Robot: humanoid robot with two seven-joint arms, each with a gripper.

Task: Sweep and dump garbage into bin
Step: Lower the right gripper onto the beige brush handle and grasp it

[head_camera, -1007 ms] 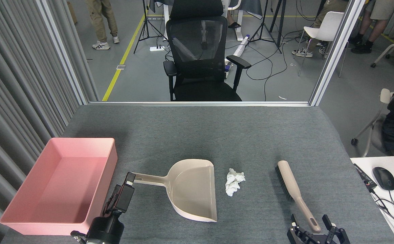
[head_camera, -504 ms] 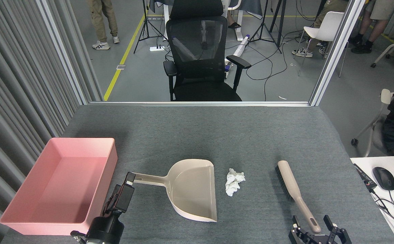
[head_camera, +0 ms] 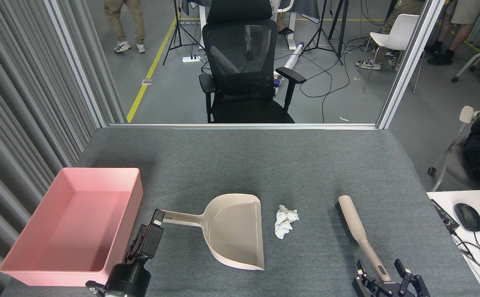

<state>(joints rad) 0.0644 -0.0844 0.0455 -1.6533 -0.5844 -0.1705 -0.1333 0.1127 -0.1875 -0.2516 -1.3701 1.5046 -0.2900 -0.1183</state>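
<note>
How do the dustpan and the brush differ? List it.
1. The dustpan is a wide scoop with a thin handle; the brush is a narrow stick with dark bristles.
2. The dustpan's handle points toward the left gripper; the brush's handle end lies between the right gripper's open fingers.
3. The dustpan lies left of the tissue, the brush right.
Both are beige and lie flat on the table.

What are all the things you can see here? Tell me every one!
bin: one, pink, table's left side, empty
dustpan: one, beige, table middle
garbage: one white wad, right of the dustpan
brush: one, beige, table's right side
table: one, grey
office chair: one, black, behind the table
mouse: one, black, white desk at right
left gripper: black, well above the table
right gripper: black, open around the brush handle
</note>
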